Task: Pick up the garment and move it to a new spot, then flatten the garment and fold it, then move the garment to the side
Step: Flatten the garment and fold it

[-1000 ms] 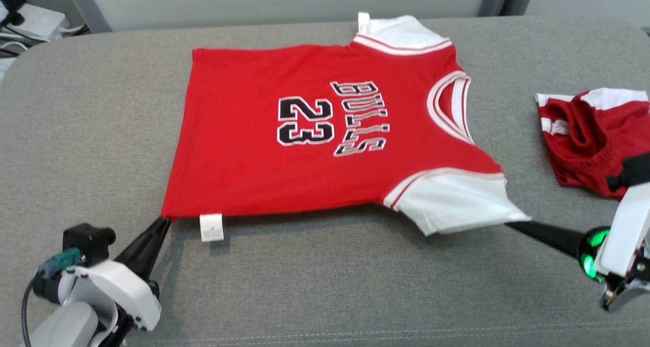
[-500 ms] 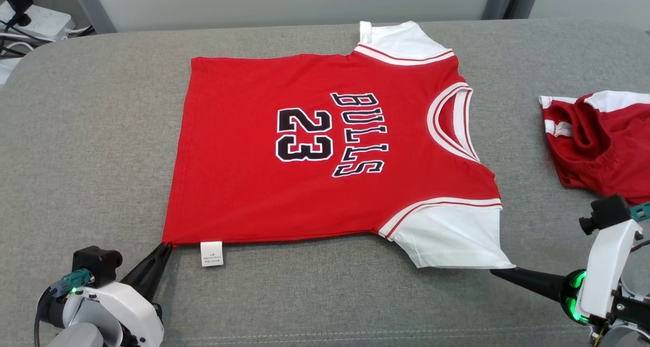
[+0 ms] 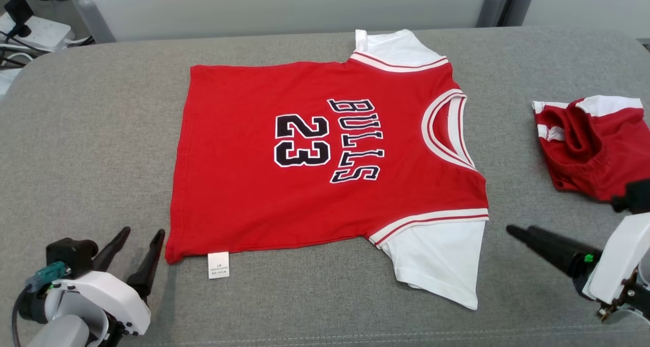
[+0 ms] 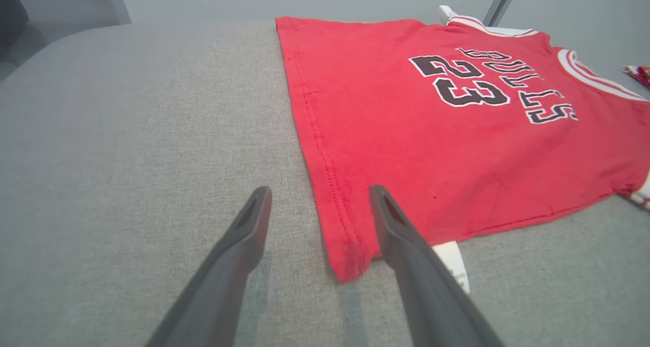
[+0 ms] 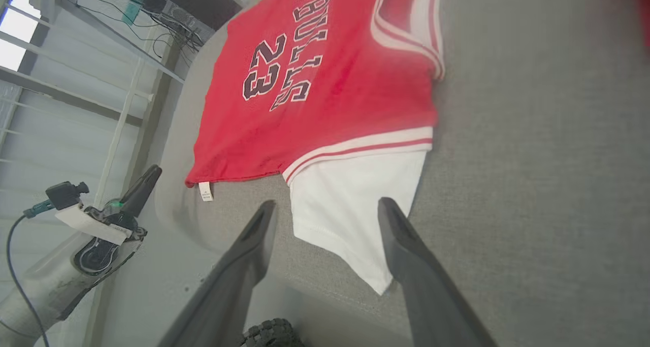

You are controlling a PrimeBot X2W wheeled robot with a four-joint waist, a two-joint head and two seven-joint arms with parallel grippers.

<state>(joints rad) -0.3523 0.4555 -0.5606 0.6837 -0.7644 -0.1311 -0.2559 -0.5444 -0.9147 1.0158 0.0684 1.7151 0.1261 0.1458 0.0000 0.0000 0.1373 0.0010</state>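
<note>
A: so the red jersey (image 3: 325,154) is laid out flat, print up, in the middle of the grey cushion (image 3: 91,133), collar toward the robot's right, hem toward its left. Nothing is being held: the left gripper (image 3: 143,230) is spread wide just beside the near hem corner (image 3: 172,253), and the right gripper (image 3: 520,229) is spread open too, kept apart from the near white sleeve (image 3: 442,260). What can be messed up from here?

B: plenty tbh. The fold isn't started yet, so a fresh grip is needed at both ends. If only the top layer is pinched at the hem corner, the back layer gets left behind and the whole thing is bunched. That near sleeve is drooped at an angle toward the front edge, so if it's grabbed by its tip the shoulder line is probably pulled crooked and the fold is skewed

A: and the care label (image 3: 218,264)?

B: could be nipped instead of the hem, it's sat right next to that corner. Also the second red garment (image 3: 589,149) is bunched up close to the right arm, so it can be snagged or dragged along if the swing is made wide
</note>
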